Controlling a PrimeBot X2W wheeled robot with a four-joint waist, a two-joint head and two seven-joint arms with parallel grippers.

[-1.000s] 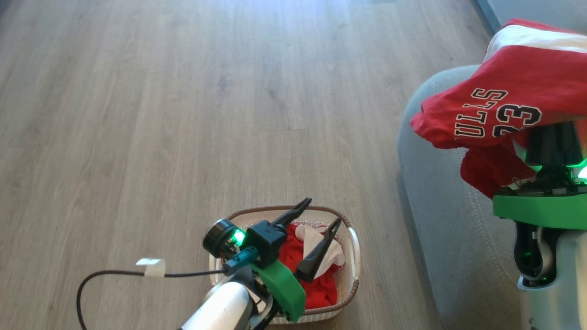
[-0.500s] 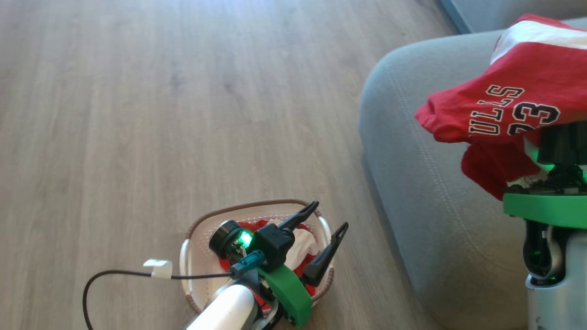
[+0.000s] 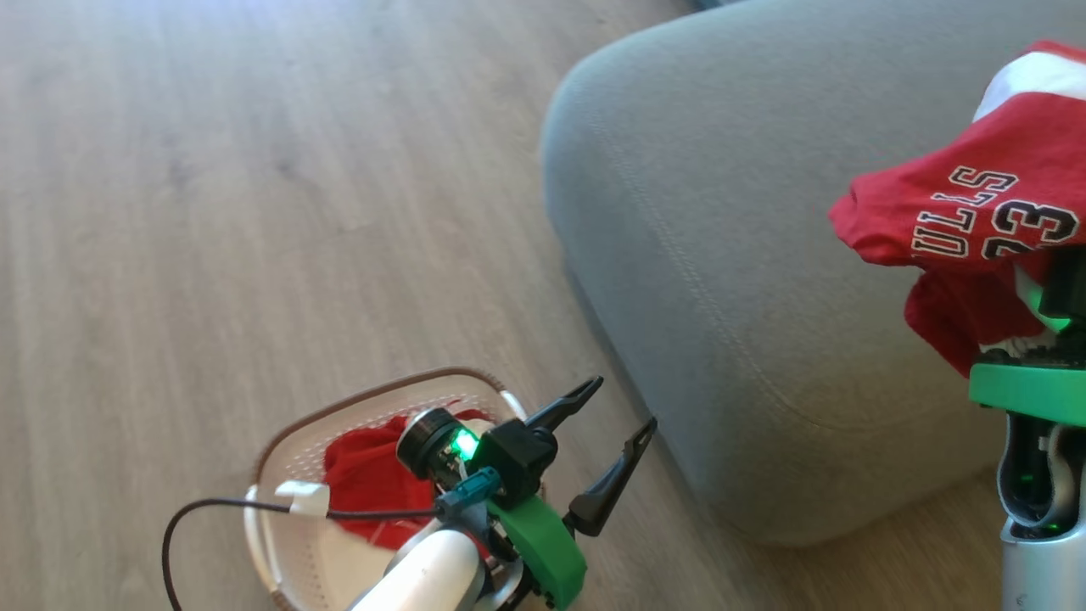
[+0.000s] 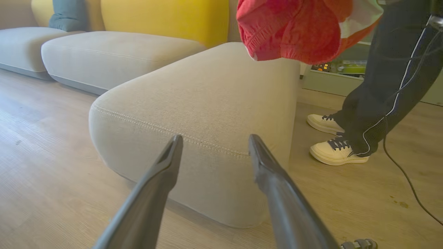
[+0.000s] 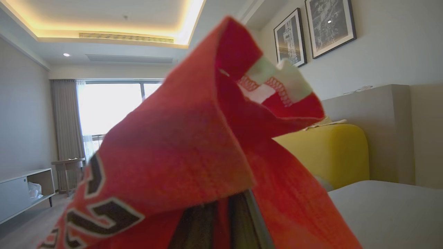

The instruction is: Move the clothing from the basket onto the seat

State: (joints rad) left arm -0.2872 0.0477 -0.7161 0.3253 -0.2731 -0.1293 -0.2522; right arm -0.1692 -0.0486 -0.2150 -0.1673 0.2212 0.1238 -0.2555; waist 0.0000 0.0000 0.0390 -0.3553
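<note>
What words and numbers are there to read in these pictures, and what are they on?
"ULLS": black-and-white letters on the red jersey, the start folded out of sight.
"23": the number beside those letters, same jersey.
Framed pictures on the wall: too small to read.

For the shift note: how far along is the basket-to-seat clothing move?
Done: the jersey is out of the basket. In hand: the right gripper, shut on the jersey, holds it above the seat, not yet laid down. Remaining: a red garment still lies in the basket; the left gripper is open and empty beside it.
</note>
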